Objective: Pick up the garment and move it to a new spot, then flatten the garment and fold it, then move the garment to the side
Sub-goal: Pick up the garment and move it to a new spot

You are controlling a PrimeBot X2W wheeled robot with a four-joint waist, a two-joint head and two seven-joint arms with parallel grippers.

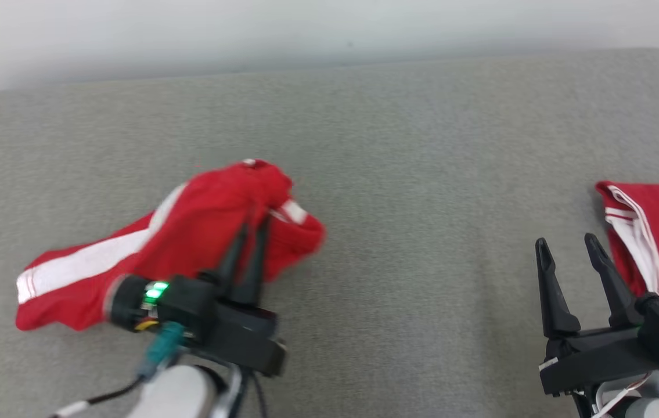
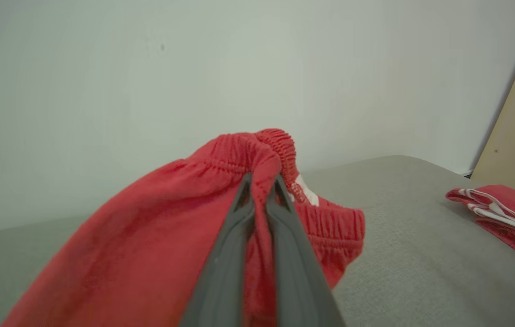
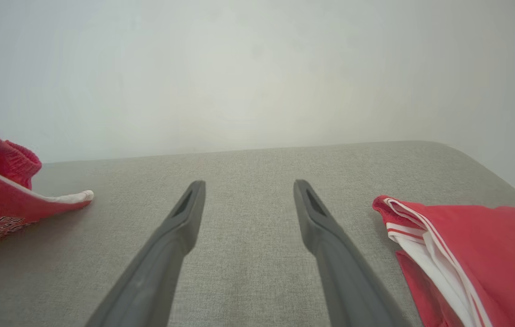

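Observation:
The garment (image 1: pixel 190 232) is a pair of red shorts with a white side stripe, bunched at the left of the grey cushion. My left gripper (image 1: pixel 249 223) is shut on its elastic waistband, which is lifted above the surface while the leg end rests lower left. In the left wrist view the red garment (image 2: pixel 157 218) drapes over both sides of my left gripper (image 2: pixel 262 181), a fold pinched between the fingers. My right gripper (image 1: pixel 567 245) stands open with nothing in it, low at the right; its fingers (image 3: pixel 184 213) are spread over bare cushion in the right wrist view.
A second red piece with white trim (image 1: pixel 654 238) lies folded at the right edge, just right of my right gripper, also seen as the folded red piece (image 3: pixel 475 254). The grey cushion (image 1: pixel 410 174) spreads between the two. A pale wall stands behind.

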